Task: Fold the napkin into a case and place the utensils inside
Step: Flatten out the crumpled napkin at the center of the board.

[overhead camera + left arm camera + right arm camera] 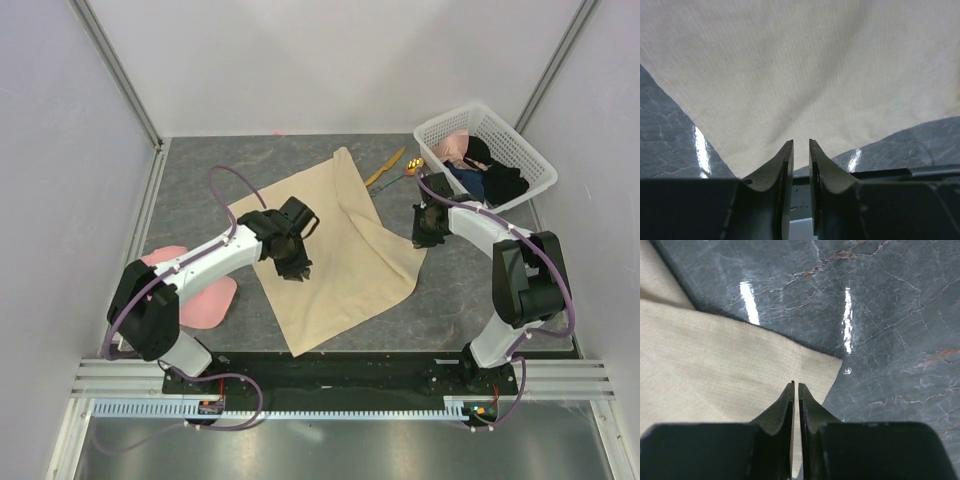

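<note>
Beige napkin (352,262) is lying diamond-wise in the top view; your left gripper (297,268) is hovering over its middle, your right gripper (428,238) at its right corner. Orange knife (385,167) and spoon (412,168) are lying to the right of its far corner, nearer your right arm, beside the white basket (526,144) holding clothes (492,180). Left wrist: jaws are standing narrow; cannot tell if they are pinching cloth. Right wrist: jaws are nearly touching above that corner.

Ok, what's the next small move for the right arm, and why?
Probably open the right gripper and lower it onto the napkin corner to pinch it: its jaws look nearly shut just over that corner, and the cloth lies flat.
</note>
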You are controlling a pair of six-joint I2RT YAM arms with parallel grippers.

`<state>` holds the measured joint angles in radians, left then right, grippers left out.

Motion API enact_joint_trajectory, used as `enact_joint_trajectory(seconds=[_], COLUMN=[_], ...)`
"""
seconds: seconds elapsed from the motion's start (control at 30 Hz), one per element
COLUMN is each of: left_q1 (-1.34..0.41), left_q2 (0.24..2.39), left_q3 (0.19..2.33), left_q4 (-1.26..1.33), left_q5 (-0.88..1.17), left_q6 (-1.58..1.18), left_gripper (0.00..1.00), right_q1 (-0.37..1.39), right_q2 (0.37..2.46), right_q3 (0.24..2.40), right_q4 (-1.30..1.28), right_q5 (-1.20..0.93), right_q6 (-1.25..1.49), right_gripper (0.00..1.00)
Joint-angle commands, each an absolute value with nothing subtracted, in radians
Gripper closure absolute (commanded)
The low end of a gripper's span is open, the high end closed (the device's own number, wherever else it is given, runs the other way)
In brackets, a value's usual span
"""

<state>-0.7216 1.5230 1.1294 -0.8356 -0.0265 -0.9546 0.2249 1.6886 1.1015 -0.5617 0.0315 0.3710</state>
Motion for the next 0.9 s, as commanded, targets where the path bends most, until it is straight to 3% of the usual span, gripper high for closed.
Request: enact_joint_trajectory(seconds=[0.0,0.2,0.43,0.6,0.7,0.8,0.83,0.87], left_q1=[-0.628,-0.516,-0.434,-0.413,-0.407,-0.371,-0.361,-0.351], left_q2=[1.588,1.667,1.718,1.726,1.733,1.775,1.811,1.825], left_q3=[1.17,1.164,1.149,1.184,1.232,1.268,1.279,1.301], left_q4=[-0.759,-0.721,-0.681,-0.678,-0.678,-0.673,-0.673,-0.673], left_q5=[-0.032,-0.003,-0.005,-0.015,-0.018,-0.005,0.023,0.029], left_q6=[-0.967,-0.943,-0.927,-0.897,-0.871,-0.877,-0.877,-0.874], left_gripper=[0.75,0.77,0.77,0.77,0.77,0.77,0.78,0.78], right_q1=[0.212,0.17,0.095,0.054,0.069,0.129,0.144,0.17], right_q2=[1.706,1.72,1.62,1.516,1.456,1.472,1.491,1.515], right_q3=[1.051,0.985,0.93,0.91,0.966,1.041,1.073,1.095], right_q4=[-0.496,-0.466,-0.553,-0.575,-0.549,-0.465,-0.403,-0.375], right_q5=[0.092,0.185,0.337,0.324,0.233,0.166,0.103,0.065], right_q6=[0.42,0.454,0.509,0.512,0.45,0.381,0.365,0.367], right_gripper=[0.87,0.88,0.88,0.88,0.81,0.66,0.57,0.55])
